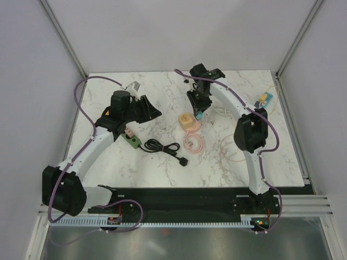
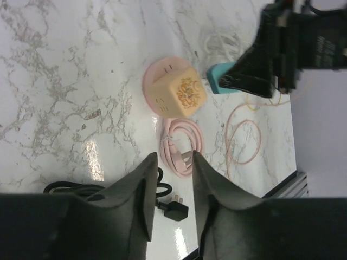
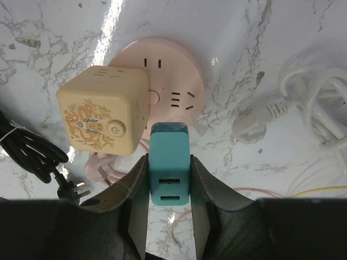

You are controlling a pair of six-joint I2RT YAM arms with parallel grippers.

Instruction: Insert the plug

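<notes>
My right gripper is shut on a teal USB charger plug and holds it just above the right edge of a round pink socket base. A yellow cube adapter sits on the left part of that base. In the top view the right gripper hangs over the base at mid-table. My left gripper is open and empty, to the left of the base. In the left wrist view its fingers frame the pink cable, with the base and the charger beyond.
A coiled pink cable lies in front of the base. A black cable ends in a black plug. A green and pink adapter lies by the left arm. White cable lies right of the base. A teal-yellow plug is far right.
</notes>
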